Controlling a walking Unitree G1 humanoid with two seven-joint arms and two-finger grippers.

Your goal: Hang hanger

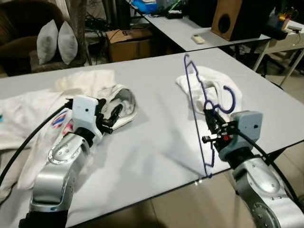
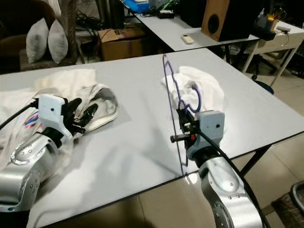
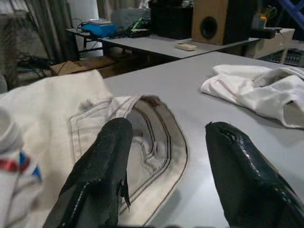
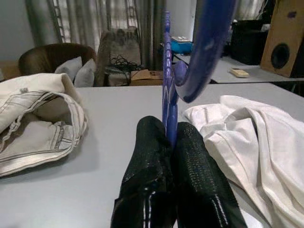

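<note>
Roughly at the centre right of the head-camera frame, a thin purple wire hanger [image 1: 195,111] stands on edge, held in the right gripper [image 1: 212,124]. Its long axis runs from the near edge of the grey table [image 1: 156,142], at the lower middle of the frame, up and away toward the upper middle; one end reaches down to the table's near edge and the other rises above the tabletop farther back. Its curved hook [image 1: 229,99] arcs off to the right side of the frame, over a crumpled white garment [image 1: 209,88] lying on the table.

From the right wrist camera, the two black fingers [image 4: 149,161] are pressed together on the hanger's wire, which rises straight up between them. The silver right arm enters from the lower right corner of the frame and angles up and to the left, its wrist at the table's near edge.

On the left side of the frame, the left gripper [image 1: 113,116] reaches forward over the table from the lower left corner, its fingers [image 3: 102,166] spread apart and holding nothing. They point at a pair of pale jeans [image 1: 121,102] with the waistband gaping open, lying beside a spread white cloth [image 1: 28,109].

Beyond the table, in the upper part of the frame, stand a brown speaker [image 1: 230,19], a cardboard box [image 1: 128,42] and two grey cushions [image 1: 57,42].
</note>
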